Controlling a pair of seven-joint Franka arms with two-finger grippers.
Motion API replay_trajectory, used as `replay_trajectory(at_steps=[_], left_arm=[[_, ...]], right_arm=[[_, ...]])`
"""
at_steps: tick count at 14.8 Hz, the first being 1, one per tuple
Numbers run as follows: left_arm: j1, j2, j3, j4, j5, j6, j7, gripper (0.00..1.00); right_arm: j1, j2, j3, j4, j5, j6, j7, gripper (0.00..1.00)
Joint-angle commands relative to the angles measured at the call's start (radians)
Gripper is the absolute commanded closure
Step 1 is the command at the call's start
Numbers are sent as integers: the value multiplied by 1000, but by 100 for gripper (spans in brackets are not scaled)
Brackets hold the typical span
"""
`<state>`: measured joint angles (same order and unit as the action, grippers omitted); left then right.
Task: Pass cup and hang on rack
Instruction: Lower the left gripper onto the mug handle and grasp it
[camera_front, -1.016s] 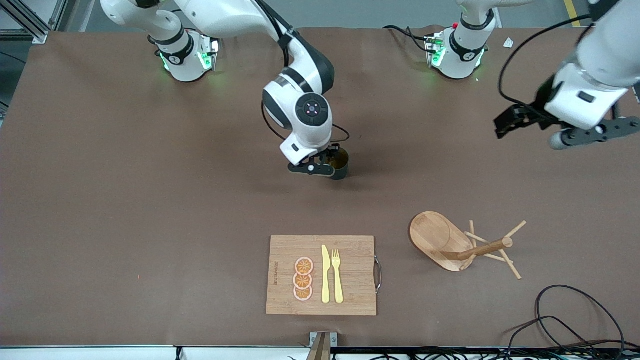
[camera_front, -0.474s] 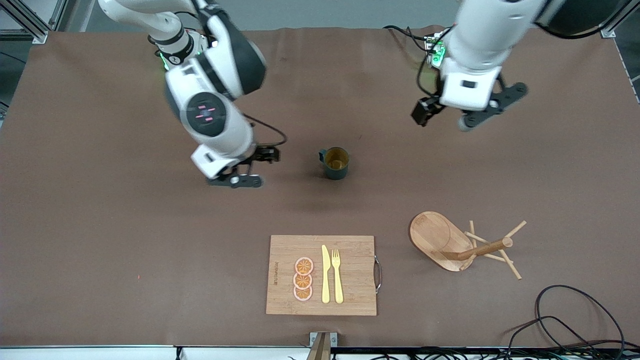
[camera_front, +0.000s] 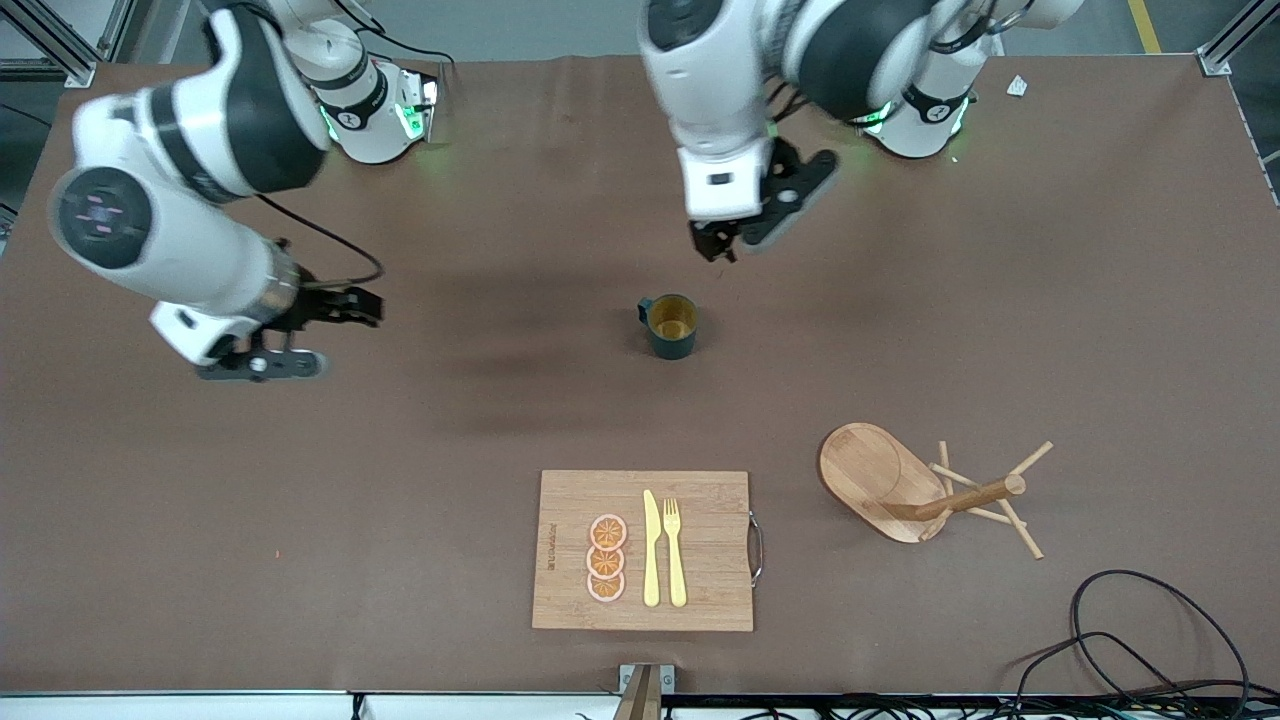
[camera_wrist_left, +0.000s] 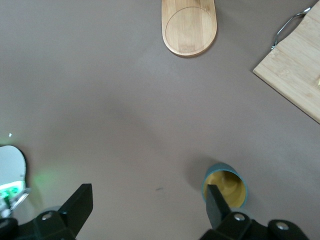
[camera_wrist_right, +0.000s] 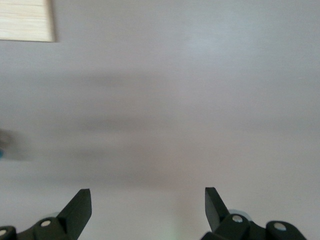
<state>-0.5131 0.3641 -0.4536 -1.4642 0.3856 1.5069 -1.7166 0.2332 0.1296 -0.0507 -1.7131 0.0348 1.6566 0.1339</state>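
The dark teal cup (camera_front: 670, 326) with a yellow inside stands upright in the middle of the table, with nothing holding it. My left gripper (camera_front: 788, 202) hangs open and empty over the bare table just beside the cup. In the left wrist view the cup (camera_wrist_left: 225, 186) shows next to one fingertip (camera_wrist_left: 214, 199) of the left gripper (camera_wrist_left: 148, 207). The bamboo rack (camera_front: 905, 486) is nearer the front camera, toward the left arm's end; its oval base (camera_wrist_left: 189, 26) shows in the left wrist view. My right gripper (camera_front: 260, 366) is open and empty over bare table toward the right arm's end, and its own view (camera_wrist_right: 147, 207) shows mostly table.
A bamboo cutting board (camera_front: 560, 548) with orange slices, a yellow knife and a fork lies near the front edge; it also shows in the left wrist view (camera_wrist_left: 295, 67) and the right wrist view (camera_wrist_right: 25, 20). Black cables (camera_front: 1140, 640) lie at the front corner by the rack.
My right gripper let go of the cup and swung away toward its own end of the table. My left arm swung in from its end to beside the cup. The cup stayed put.
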Motion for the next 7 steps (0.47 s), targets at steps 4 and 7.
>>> replay_trajectory(at_steps=[4,7], left_arm=[[-276,326,13,140,313,-13,-406,0],[-396,424,67,168,420,-7,-527,0]], right_arm=[[-210,-74,23,33,-41,-138,-97,0],[-247,-73,23,85,-47,-184,-97,0]])
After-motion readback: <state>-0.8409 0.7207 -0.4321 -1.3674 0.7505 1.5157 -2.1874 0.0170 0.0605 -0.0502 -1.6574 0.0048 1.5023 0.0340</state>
